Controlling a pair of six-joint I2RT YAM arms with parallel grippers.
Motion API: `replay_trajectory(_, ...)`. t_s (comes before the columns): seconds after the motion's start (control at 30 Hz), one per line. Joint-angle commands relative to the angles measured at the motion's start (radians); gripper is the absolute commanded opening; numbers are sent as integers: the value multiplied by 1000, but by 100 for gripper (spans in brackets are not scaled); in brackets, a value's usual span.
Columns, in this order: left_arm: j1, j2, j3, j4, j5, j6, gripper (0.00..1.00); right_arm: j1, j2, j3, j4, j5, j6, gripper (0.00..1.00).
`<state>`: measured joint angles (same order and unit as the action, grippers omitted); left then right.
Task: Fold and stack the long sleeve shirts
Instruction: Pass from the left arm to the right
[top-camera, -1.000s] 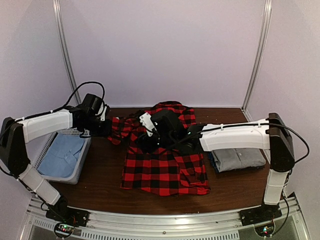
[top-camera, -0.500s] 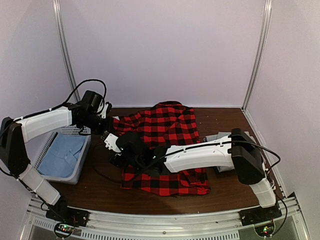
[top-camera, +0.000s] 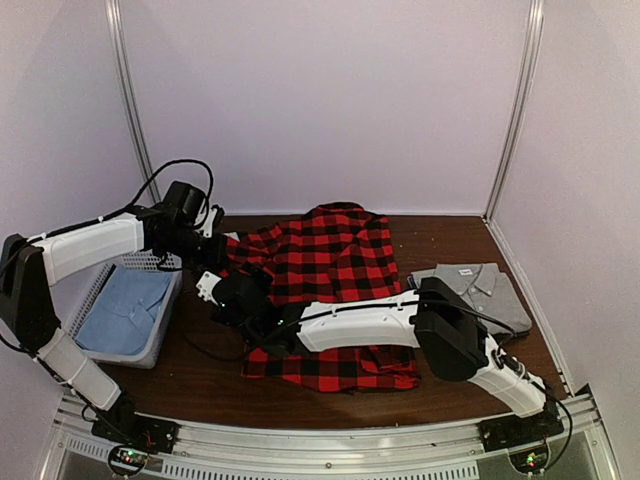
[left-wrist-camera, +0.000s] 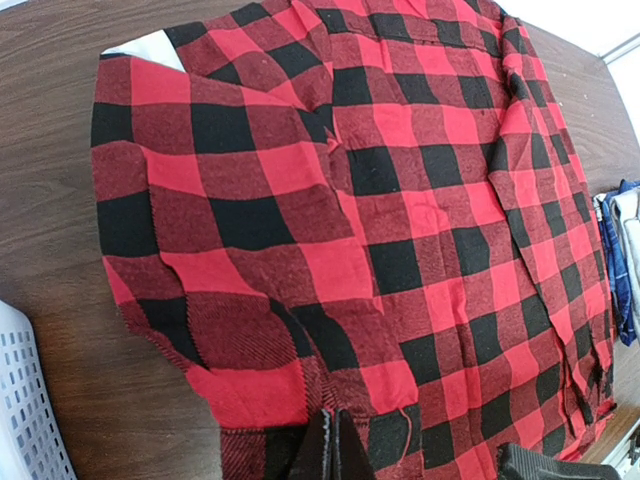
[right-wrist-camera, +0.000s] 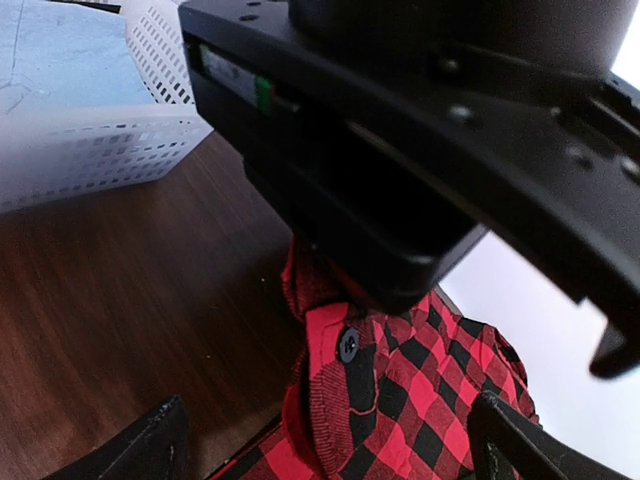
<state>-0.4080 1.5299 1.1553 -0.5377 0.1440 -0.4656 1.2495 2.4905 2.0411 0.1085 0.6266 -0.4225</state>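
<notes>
Top external view, left to right: by the basket (top-camera: 160, 340), the left gripper (top-camera: 208, 252) was shut on the flannel shirt (top-camera: 330, 255) at its far-left edge. The right gripper (top-camera: 212, 292), stretched across from the right, stood wide open and empty just nearer, a buttoned cuff (right-wrist-camera: 345, 350) lying between its fingertips (right-wrist-camera: 160, 440). The flannel shirt lay spread mid-table, long axis far to near, with the grey shirt (top-camera: 480, 290) folded well to its right; the right arm (top-camera: 360, 325) hid part of its near half, and a dark housing (right-wrist-camera: 400, 150) filled much of the right wrist view.

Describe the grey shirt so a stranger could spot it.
Look at the brown table, then its right side, beyond the spread red-and-black flannel. The grey collared shirt lies there folded; unlike the blue shirt in the white basket at left, it sits on another folded shirt, a blue plaid one.
</notes>
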Motion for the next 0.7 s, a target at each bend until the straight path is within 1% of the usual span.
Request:
replay_trajectory(0.0, -6, -22, 28, 13, 15, -1, 0, -9, 59, 79, 0, 92, -61, 96)
replay_trajectory(0.17, -6, -23, 27, 13, 16, -1, 0, -26, 83, 104, 11, 145, -70, 90)
replay_trajectory(0.33, -6, -19, 29, 13, 20, -1, 0, -42, 104, 125, 29, 174, -96, 82)
replay_trajectory(0.4, -6, -18, 29, 12, 20, 0, 0, -45, 108, 129, 41, 177, -108, 77)
replay_trajectory(0.53, -6, -17, 33, 13, 26, -1, 0, -51, 123, 150, 49, 180, -120, 59)
replay_trajectory(0.6, -6, -17, 35, 12, 25, 0, 0, -53, 126, 163, 52, 183, -122, 48)
replay_trajectory(0.67, -6, -15, 35, 12, 25, -1, 0, -53, 124, 172, 55, 182, -121, 34)
